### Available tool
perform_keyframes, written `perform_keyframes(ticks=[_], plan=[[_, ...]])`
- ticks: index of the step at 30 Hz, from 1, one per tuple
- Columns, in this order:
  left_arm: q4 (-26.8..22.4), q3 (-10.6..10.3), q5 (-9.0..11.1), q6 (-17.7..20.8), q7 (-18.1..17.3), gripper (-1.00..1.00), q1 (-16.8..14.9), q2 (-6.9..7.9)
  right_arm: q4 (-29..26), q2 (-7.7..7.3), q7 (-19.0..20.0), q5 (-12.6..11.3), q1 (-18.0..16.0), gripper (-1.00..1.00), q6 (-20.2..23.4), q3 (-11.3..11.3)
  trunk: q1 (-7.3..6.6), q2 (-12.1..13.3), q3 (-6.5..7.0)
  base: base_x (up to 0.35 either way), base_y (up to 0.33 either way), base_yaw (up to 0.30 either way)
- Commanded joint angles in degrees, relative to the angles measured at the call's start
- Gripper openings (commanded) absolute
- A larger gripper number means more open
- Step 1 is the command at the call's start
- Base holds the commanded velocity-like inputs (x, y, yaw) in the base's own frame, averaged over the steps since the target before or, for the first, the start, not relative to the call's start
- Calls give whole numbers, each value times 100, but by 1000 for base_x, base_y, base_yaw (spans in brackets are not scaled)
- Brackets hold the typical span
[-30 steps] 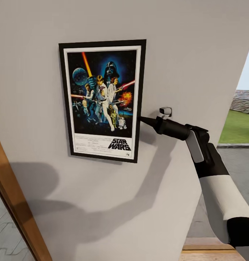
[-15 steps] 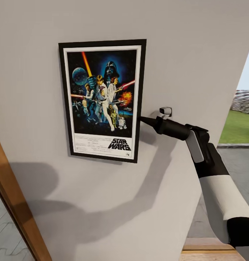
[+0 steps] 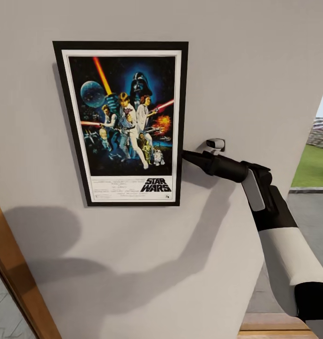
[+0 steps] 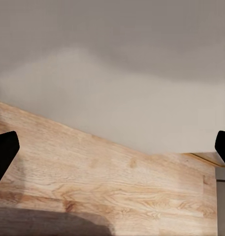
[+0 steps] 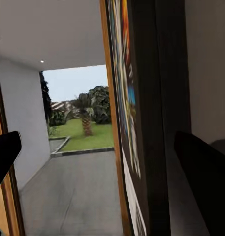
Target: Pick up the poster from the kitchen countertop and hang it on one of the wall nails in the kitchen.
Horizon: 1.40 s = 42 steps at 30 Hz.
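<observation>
Pale grey wall (image 3: pixel 255 56): landmark for all positions. Wooden door frame (image 3: pixel 20 282) runs diagonally along the wall's lower left. Poster (image 3: pixel 121 125) stands a little off the wall, upright, black frame, white inner border; title reads "STAR WARS" at the bottom, finer print illegible. Right gripper (image 3: pixel 186 156) at the poster's right edge, low on the frame; right wrist view shows its fingers (image 5: pixel 206 191) spread wide, frame edge between them. Left gripper (image 4: pixel 112 152) fingers wide apart, facing wall and wood.

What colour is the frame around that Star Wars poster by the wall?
Black, with a thin white border just inside it. The poster shows this best in the head view.
</observation>
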Motion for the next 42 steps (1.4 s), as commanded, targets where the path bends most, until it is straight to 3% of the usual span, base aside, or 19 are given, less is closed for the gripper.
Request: perform_keyframes(ticks=[1,30,33,38,42], plan=[[6,-51,20,-51,-7,100,-3,0,7,-3,-444,28,-2,100,-41,8,4,0,-2,3,0,0],[6,-47,20,-51,-7,100,-3,0,-140,2,-286,1,23,100,-120,31,4,0,-2,-90,0,0],[6,-48,20,-51,-7,100,-3,0,-380,-2,-23,23,262,100,-176,33,4,0,-2,-3,0,0],[6,-46,20,-51,-7,100,-3,0,-899,-39,190,278,1100,100,-495,42,4,0,-2,0,0,0],[6,-47,20,-51,-7,100,-3,0,-1025,-263,717,653,2101,100,-1333,53,4,0,-2,0,0,0]])
